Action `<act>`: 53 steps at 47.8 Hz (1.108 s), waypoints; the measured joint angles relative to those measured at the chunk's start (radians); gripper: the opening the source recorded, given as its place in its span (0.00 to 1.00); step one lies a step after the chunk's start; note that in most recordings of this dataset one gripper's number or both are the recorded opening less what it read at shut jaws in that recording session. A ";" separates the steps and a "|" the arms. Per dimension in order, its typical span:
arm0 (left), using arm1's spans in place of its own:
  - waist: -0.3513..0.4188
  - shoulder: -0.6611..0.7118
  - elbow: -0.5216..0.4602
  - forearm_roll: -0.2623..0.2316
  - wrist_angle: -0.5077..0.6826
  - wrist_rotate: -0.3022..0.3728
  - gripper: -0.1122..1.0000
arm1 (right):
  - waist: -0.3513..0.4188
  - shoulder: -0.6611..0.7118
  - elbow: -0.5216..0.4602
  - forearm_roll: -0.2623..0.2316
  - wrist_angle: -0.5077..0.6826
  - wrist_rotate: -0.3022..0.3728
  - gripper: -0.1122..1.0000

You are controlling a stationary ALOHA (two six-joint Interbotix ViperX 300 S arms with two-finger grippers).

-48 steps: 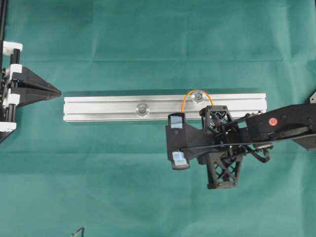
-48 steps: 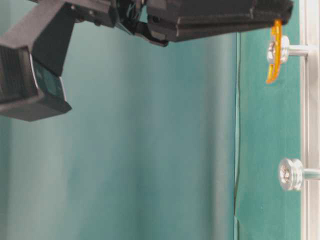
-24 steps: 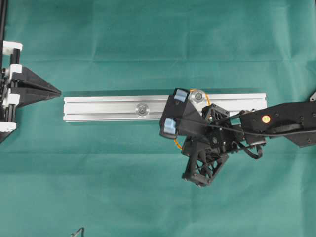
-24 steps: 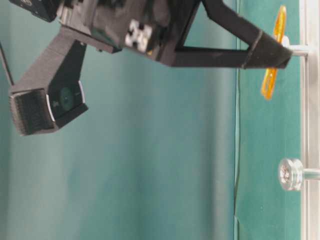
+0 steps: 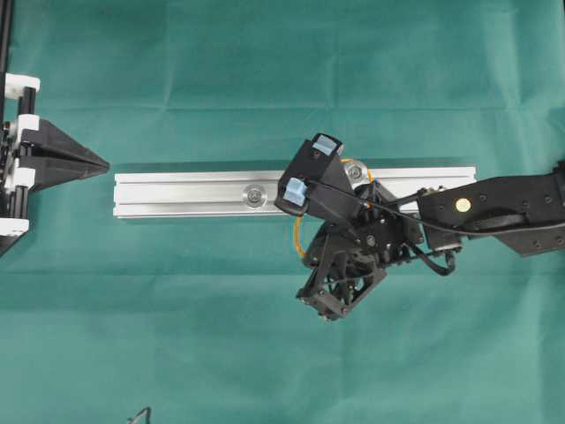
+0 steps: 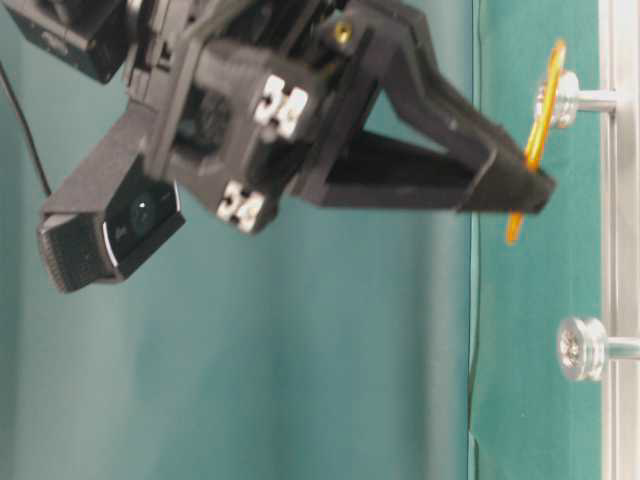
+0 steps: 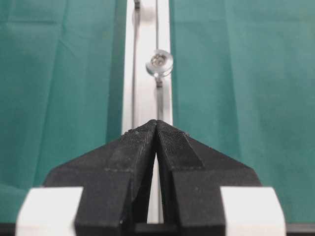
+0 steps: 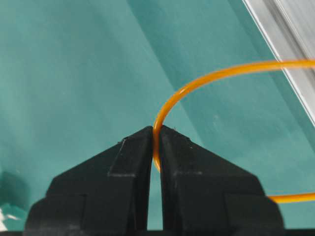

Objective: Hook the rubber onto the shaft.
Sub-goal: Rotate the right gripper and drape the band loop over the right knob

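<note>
Overhead: silver rail (image 5: 203, 193) lies lengthwise across the middle of the green-covered desk (image 5: 265, 79), with two round-headed shafts on it. Left shaft (image 5: 255, 195) is bare. Right shaft (image 5: 356, 172) has the orange rubber band (image 5: 298, 240) hooked round it; a short arc shows at the shaft, another bit shows on the near side of the rail, the rest is hidden under the arm. Right gripper (image 5: 328, 305) reaches in from the right edge, its body tilted over the rail and the cloth beside it. Left gripper (image 5: 99, 164) sits at the left edge, tip just off the rail's left end, apart from it.

Table-level: rubber band (image 6: 537, 140) runs stretched from the upper shaft (image 6: 565, 99) to the right gripper's tip (image 6: 530, 190), jaws pinched on it. Lower shaft (image 6: 582, 348) is bare.

Left wrist: left gripper (image 7: 156, 129) jaws closed, nothing between them, pointing along the rail (image 7: 147, 73) toward the nearer shaft (image 7: 159, 63).

Right wrist: right gripper (image 8: 155, 135) jaws clamped on the rubber band (image 8: 206, 77); the loop arcs up and off to the right toward the rail (image 8: 290, 34) at the top right corner. Green cloth below.
</note>
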 measured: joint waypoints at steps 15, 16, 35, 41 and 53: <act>0.000 -0.002 0.000 0.000 0.000 0.000 0.10 | -0.014 0.043 -0.052 -0.003 -0.021 0.005 0.16; 0.000 -0.002 0.000 0.000 -0.002 0.000 0.10 | -0.014 0.044 -0.055 -0.003 -0.021 0.005 0.16; 0.000 -0.002 0.000 0.002 0.000 0.000 0.10 | -0.049 0.054 -0.063 -0.003 -0.032 0.109 0.16; -0.002 -0.002 0.000 0.000 0.000 0.000 0.10 | -0.054 0.054 -0.063 -0.003 -0.034 0.133 0.16; 0.000 -0.002 0.000 0.000 0.000 0.000 0.10 | -0.071 0.054 -0.063 -0.003 -0.037 0.207 0.16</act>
